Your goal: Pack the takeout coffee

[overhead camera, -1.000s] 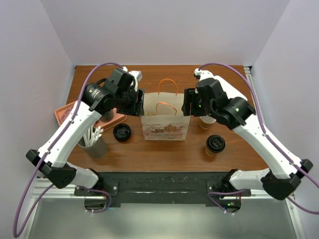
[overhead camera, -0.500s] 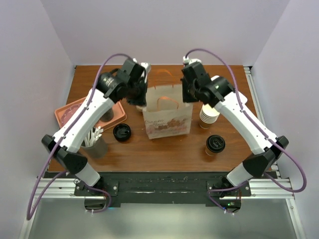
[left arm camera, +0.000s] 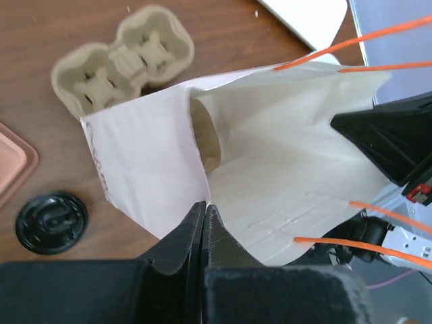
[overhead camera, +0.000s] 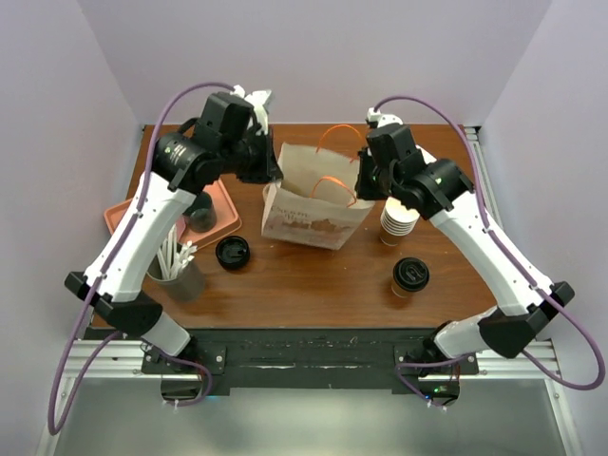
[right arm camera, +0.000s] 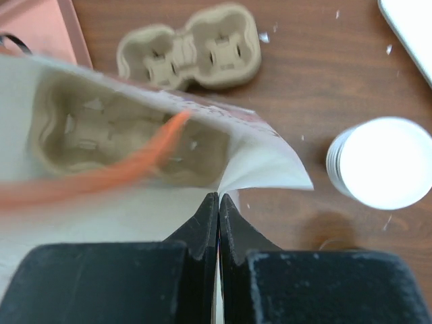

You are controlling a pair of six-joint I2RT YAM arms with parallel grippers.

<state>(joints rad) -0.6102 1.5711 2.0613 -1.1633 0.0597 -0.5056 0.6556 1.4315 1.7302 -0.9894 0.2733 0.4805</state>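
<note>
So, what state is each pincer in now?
Left pincer: closed on the white paper bag with orange handles.
Right pincer: closed on the same bag.

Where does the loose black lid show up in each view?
Top external: loose black lid on the table, just left of the paper bag.
Left wrist: the lid at lower left, beside the bag.
Right wrist: not in it.
Shared landmark: the paper bag, in all three.

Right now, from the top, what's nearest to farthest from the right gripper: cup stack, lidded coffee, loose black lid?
1. Cream paper cup stack, beside the right gripper.
2. Tan paper coffee cup with black lid, front right.
3. Loose round black plastic lid, left side.
</note>
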